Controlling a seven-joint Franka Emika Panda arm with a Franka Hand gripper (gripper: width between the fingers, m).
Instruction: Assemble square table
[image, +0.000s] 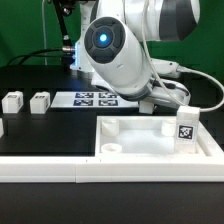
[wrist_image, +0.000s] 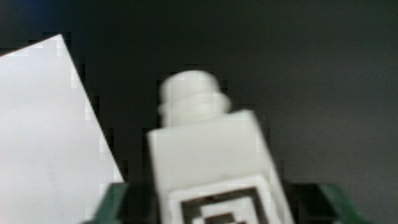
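The white square slab (image: 150, 140) with raised corner sockets lies at the front on the exterior view's right; the marker board's edge shows in the wrist view (wrist_image: 45, 130). My gripper (image: 180, 108) is closing on a white tagged leg (image: 186, 128) at the slab's far right corner. In the wrist view the leg (wrist_image: 199, 130) sits between my gripper's (wrist_image: 217, 205) dark fingers (wrist_image: 114, 205), threaded end pointing away over the black table. Two loose legs (image: 12, 101) (image: 40, 101) stand at the exterior view's left.
The marker board (image: 95, 98) lies behind the slab, partly behind the arm. A long white rail (image: 60, 168) runs along the front edge. Another white piece (image: 2, 128) shows at the left edge. Cables hang at the right.
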